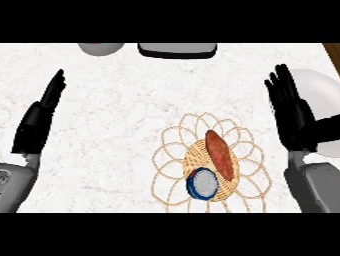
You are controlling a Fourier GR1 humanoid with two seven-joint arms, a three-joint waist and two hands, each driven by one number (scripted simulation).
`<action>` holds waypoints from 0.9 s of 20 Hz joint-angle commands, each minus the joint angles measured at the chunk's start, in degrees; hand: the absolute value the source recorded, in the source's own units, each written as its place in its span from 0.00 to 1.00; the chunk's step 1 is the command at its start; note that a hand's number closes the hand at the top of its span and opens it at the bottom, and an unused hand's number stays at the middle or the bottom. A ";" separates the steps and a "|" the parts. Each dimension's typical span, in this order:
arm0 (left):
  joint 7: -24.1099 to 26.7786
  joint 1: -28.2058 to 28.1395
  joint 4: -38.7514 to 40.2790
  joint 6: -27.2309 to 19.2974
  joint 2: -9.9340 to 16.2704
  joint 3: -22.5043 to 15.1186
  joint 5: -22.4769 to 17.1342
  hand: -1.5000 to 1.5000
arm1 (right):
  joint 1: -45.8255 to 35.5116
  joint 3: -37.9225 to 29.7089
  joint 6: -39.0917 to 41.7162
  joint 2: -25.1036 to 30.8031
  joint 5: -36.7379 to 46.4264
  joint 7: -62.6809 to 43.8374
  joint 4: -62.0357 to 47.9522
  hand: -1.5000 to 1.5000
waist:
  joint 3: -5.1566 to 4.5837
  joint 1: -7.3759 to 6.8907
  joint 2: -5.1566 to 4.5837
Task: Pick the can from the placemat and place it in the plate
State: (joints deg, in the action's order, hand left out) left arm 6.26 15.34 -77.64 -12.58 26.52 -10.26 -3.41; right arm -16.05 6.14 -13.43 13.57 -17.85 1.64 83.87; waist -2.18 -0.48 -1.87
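Note:
A blue can (202, 184) with a grey top stands on a woven wicker placemat (174, 145) in the lower middle of the counter. A reddish-brown sweet potato (219, 154) lies on the mat just behind the can. A white plate (329, 95) sits at the right edge, partly hidden by my right hand (295, 117). That hand is open, fingers straight and pointing away, thumb spread over the plate, to the right of the mat. My left hand (36, 120) rests open at the far left, well away from the can.
At the back edge stand a white bowl (100, 48) and a grey-and-white appliance (177, 49). White marble counter (121, 105) stretches between my hands; wooden floor shows past the corners.

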 commanded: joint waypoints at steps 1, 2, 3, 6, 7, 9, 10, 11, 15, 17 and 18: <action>0.36 -2.31 4.27 1.91 -2.00 2.09 -3.62 0.50 | -1.05 0.93 -5.70 0.29 4.44 -3.45 2.77 1.00 | 2.04 0.69 1.85; -2.76 -5.50 3.82 0.74 -4.31 0.76 -4.46 0.50 | 3.50 0.83 -8.21 1.41 6.86 -1.74 5.80 1.00 | 2.01 1.40 2.19; -3.36 -8.26 5.08 0.82 -4.91 1.45 -6.07 0.50 | 4.11 -1.75 -9.14 5.07 7.27 -3.20 9.38 1.00 | 1.88 2.40 2.62; -10.22 -12.94 7.25 1.72 -8.42 1.55 -11.14 0.50 | 3.87 -6.33 -16.45 9.36 12.69 -4.52 13.55 1.00 | 1.60 4.19 3.44; -7.48 -10.44 5.96 1.47 -7.89 1.15 -9.49 0.50 | 10.44 -0.81 -10.76 20.48 23.33 -7.06 1.30 1.00 | -0.85 5.50 0.76; -9.77 -13.06 5.75 1.24 -11.30 1.21 -12.62 0.50 | 12.72 -8.85 -25.31 14.71 23.22 -8.18 6.51 1.00 | 1.47 6.69 3.24; -10.01 -14.02 5.80 2.40 -11.09 1.18 -13.38 0.50 | 14.63 -9.27 -29.36 12.09 24.17 -7.63 9.38 0.00 | 1.66 6.41 3.34; -10.70 -14.85 5.03 1.89 -11.49 1.05 -13.60 0.50 | 16.31 -8.05 -31.46 10.78 25.61 -8.41 14.11 0.00 | 1.69 6.14 3.70; -12.60 -15.29 1.79 1.65 -12.66 -0.62 -13.55 0.50 | 28.02 -1.20 -37.44 4.77 32.28 -8.55 29.48 0.00 | 1.92 4.71 3.21; -13.19 -14.11 1.82 1.99 -12.12 0.29 -14.05 0.50 | 34.87 4.27 -37.83 3.70 37.21 -9.66 35.44 0.00 | 1.90 4.23 2.81; -13.41 -15.57 -0.43 2.52 -12.07 -0.88 -13.71 0.50 | 37.94 5.12 -39.61 3.20 40.88 -11.01 35.87 0.00 | 1.97 2.94 2.56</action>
State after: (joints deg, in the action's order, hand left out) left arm -4.05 1.99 -76.27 -10.71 15.52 -9.31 -16.35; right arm 11.62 5.99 -48.48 19.12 14.58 -7.15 111.25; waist -0.14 3.98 1.32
